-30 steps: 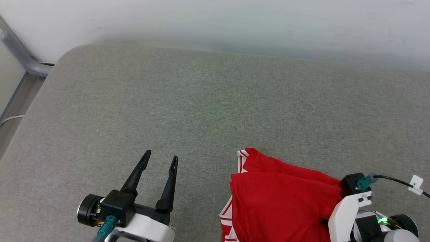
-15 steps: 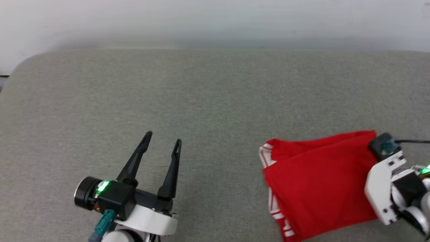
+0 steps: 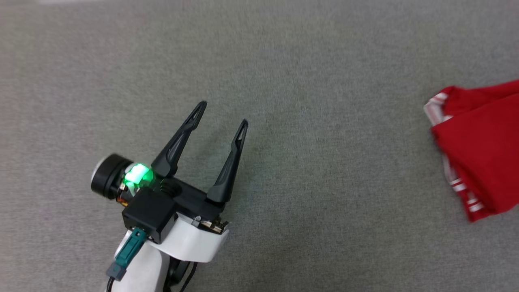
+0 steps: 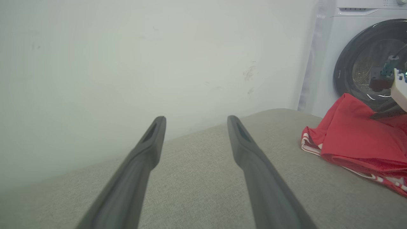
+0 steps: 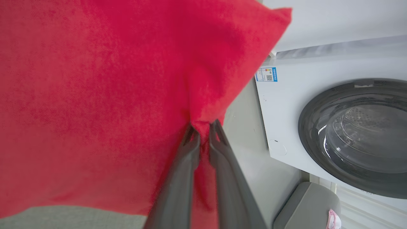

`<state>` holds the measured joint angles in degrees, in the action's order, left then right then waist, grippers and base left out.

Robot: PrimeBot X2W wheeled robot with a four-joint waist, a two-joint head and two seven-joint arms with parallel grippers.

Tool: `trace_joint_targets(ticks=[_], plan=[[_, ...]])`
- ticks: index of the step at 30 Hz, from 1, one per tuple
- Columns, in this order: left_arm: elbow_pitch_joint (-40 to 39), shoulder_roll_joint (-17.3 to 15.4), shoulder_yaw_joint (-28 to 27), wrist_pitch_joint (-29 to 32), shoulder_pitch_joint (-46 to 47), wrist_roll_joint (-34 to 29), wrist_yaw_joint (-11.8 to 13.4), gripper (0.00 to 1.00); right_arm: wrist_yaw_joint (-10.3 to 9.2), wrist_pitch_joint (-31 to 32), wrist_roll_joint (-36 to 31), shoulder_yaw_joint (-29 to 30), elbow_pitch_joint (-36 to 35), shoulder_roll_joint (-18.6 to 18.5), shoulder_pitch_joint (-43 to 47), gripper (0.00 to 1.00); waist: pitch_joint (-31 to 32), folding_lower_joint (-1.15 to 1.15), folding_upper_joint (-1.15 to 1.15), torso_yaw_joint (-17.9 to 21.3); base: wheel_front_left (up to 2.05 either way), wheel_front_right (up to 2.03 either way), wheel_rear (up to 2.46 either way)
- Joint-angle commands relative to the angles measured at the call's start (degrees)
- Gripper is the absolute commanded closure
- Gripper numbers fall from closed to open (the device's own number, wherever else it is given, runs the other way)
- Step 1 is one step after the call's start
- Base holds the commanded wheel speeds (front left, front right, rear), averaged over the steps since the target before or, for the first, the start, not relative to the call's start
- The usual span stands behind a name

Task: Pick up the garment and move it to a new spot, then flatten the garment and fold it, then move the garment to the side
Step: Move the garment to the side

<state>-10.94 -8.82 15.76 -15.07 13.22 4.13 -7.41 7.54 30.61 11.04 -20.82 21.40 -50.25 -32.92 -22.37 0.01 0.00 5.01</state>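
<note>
The garment [image 3: 482, 154], a folded red jersey with white-and-red striped trim, lies at the right edge of the head view on the grey cushion [image 3: 308, 81]. In the left wrist view the garment [image 4: 353, 140] rests at the right, one corner raised. My right gripper [image 5: 203, 127] is shut on a fold of the red garment [image 5: 95, 95], which covers most of the right wrist view. My left gripper [image 3: 222, 113] stands open over bare cushion at the lower left, far from the garment, nothing between its fingers [image 4: 152, 140]. The lettering is hidden.
A white wall [image 4: 127, 57] rises behind the cushion. A white washing machine [image 4: 365, 57] with a dark round door [image 5: 356, 136] stands just past the cushion's end, close to the garment. A smooth grey object shows low in the right wrist view.
The head camera has swung down, so the wall has left its view. The garment now sits at the far right edge and the right arm has gone out of frame. My left gripper stays open.
</note>
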Motion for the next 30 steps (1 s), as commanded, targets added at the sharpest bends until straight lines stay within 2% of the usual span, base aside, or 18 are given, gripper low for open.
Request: trace_joint_targets(ticks=[1, 7, 12, 20, 25, 26, 27, 30], plan=[[-0.93, -0.74, 0.34, -0.12, 1.70, -0.56, -0.08, 0.00, -0.12, -1.71, -0.55, 0.96, 2.66, -1.12, -2.76, 1.00, -4.52, -0.01, 0.00, 1.37, 0.00, 0.00, 0.00], [-3.53, -1.90, 1.57, -0.12, 5.54, -1.64, -0.08, 0.00, -0.11, -6.14, -2.14, 4.26, 12.57, -3.21, -7.87, 1.00, -9.42, -0.01, 0.00, 1.17, 0.00, 0.00, 0.00], [-5.05, -2.42, 1.98, -0.12, 7.31, -1.91, -0.08, 0.00, -0.12, -7.85, -3.11, 8.35, 19.07, -2.62, -10.44, 1.00, -11.93, -0.01, 0.00, 0.75, 0.00, 0.00, 0.00], [-5.81, -3.08, 2.22, -0.12, 8.08, -2.21, -0.08, 0.00, -0.12, -10.22, -6.58, 12.89, 23.69, -1.57, -12.70, 1.00, -14.14, -0.01, 0.00, 0.32, 0.00, 0.00, 0.00], [-5.67, -3.23, 2.14, -0.12, 8.40, -2.22, -0.08, 0.00, -0.11, -11.15, -9.69, 15.75, 25.20, 0.30, -13.85, 1.00, -14.52, -0.01, 0.00, 0.07, 0.00, 0.00, 0.00], [-5.53, -3.17, 2.12, -0.12, 8.36, -2.20, -0.05, 0.00, -0.11, -11.50, -10.45, 16.62, 25.22, 0.61, -14.19, 0.64, -14.42, -0.01, 0.00, -0.01, 0.00, 0.00, 0.00], [-5.39, -3.11, 2.12, -0.12, 8.32, -2.14, 0.00, 0.00, -0.11, -11.46, -11.34, 17.54, 25.56, 1.04, -14.28, 0.00, -14.19, -0.01, 0.00, -0.07, 0.00, 0.00, 0.00], [-4.65, -2.81, 2.01, -0.12, 8.03, -1.80, 0.16, 0.00, -0.11, -11.68, -13.48, 19.08, 25.44, 2.43, -14.06, 0.00, -12.98, -0.01, 0.00, -0.32, 0.00, 0.00, 0.00]])
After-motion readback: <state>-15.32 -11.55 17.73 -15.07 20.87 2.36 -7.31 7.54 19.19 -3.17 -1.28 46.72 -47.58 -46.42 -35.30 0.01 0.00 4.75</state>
